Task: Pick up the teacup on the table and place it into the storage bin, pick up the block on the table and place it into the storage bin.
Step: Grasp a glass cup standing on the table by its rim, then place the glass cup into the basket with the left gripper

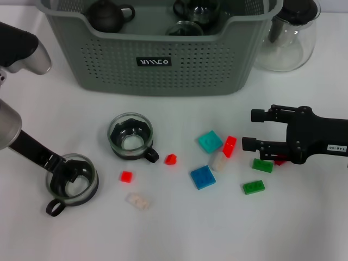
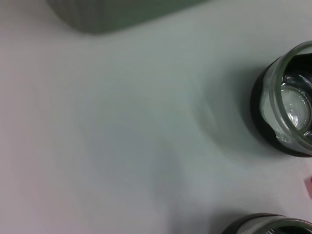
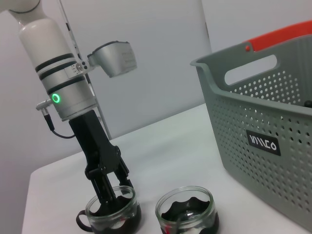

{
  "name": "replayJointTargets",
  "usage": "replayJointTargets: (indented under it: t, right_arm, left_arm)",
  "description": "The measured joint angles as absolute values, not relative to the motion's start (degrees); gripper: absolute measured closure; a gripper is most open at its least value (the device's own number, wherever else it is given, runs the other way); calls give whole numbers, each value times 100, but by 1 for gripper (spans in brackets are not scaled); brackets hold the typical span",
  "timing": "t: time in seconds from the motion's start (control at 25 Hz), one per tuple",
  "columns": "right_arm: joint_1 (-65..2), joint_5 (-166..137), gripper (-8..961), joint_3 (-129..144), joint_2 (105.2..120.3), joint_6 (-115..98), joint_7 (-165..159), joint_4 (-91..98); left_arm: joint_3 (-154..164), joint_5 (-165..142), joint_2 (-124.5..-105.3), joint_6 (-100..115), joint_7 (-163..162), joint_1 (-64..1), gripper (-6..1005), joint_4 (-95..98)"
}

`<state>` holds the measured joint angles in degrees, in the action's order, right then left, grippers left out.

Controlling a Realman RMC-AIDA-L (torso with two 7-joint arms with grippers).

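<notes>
left gripper [image 1: 69, 173] open, at rim of front-left teacup [image 1: 72, 184] | glass; light, slick, fragile; rim grip suits | storage bin [image 1: 157, 62] behind | right gripper [image 1: 251, 130] spread wide above blocks [image 1: 203, 176]

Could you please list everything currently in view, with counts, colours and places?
storage bin: 1, grey-green, rear centre, dark teaware inside
glass pot: 1, clear with black lid, right of bin
teacups: 2, clear glass with dark base, front left
blocks: about 10, red, blue, teal, green, pale, scattered at centre and right
table: 1, white
left gripper: at the nearer teacup's rim, one finger inside
right gripper: open, beside the red and green blocks
</notes>
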<state>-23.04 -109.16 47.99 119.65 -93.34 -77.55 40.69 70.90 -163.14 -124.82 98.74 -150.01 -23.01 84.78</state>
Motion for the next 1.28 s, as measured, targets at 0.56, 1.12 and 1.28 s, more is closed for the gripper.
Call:
replayJointTargets:
  t: [0.56,1.12,1.28]
  right_arm:
    - [-2260,-10916,155,4801,11944,-9334,-7777,4018]
    - [-2259,-10913,155,4787,11944,-9428,-7803,4016]
    - [-2259,-10913,155,4750,11945,-9455,-7804,4016]
  left_arm:
    - [7047,-16367,-12430,9755,-15303,-2481,425,8035]
    - [6120,-15905,-12417,10239,-14581,-2642,899,8015]
    - [4883,-14893,-12309,10771,-13558,-2943,947,7419]
